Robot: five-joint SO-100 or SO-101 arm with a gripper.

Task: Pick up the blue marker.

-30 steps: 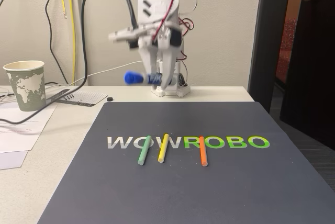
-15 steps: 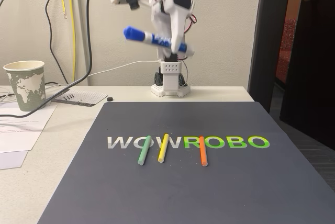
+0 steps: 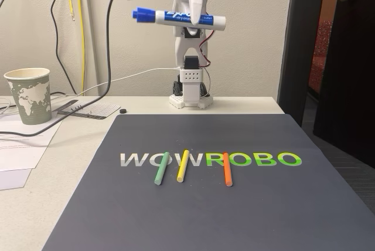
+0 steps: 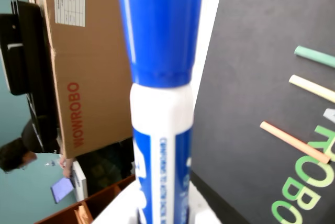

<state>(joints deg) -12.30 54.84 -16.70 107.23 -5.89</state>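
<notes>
Clamping the blue marker [image 3: 179, 17] mid-barrel, the gripper [image 3: 194, 17] holds it near-level at top centre of the fixed view, cap pointing left, well above the mat [image 3: 205, 204].

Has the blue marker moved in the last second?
Yes. The blue marker, held in the claw, has risen well above the paper cup and levelled out.

WOWROBO on dark mat [image 3: 234, 216] & cardboard box [image 4: 84, 77].
</notes>
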